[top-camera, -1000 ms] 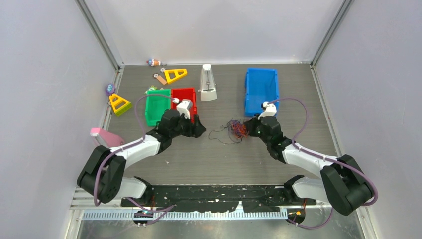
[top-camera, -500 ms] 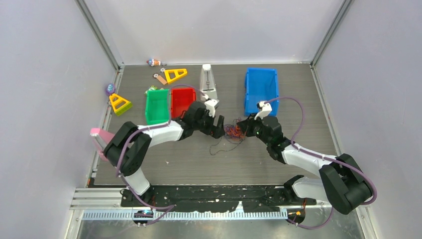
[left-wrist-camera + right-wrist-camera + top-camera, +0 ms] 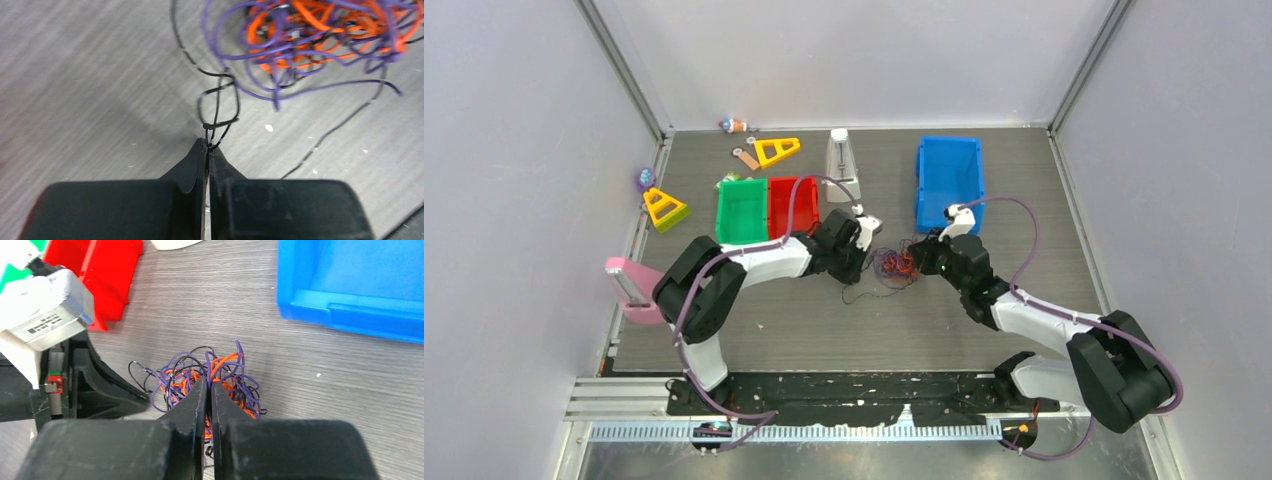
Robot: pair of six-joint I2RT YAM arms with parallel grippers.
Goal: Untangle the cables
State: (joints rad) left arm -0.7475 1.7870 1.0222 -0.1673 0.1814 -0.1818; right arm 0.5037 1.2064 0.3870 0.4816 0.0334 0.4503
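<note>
Anchor hold: right gripper [image 3: 209, 385] pinches shut on cable clump [image 3: 175, 379]; left gripper [image 3: 207, 147], closed, nips black strand [image 3: 218, 122] to pull free.

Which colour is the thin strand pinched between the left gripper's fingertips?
The strand is black; the left wrist view shows it best.

Blue bin [image 3: 948, 165] R; red bin [image 3: 779, 205], green bin [image 3: 742, 212] L; maybe metronome [image 3: 842, 168] btwn.

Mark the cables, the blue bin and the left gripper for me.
cables [image 3: 320, 40], left wrist view, dense part of the tangle.
blue bin [image 3: 948, 170], top external view, its bare floor.
left gripper [image 3: 207, 150], left wrist view, between its fingertips.
</note>
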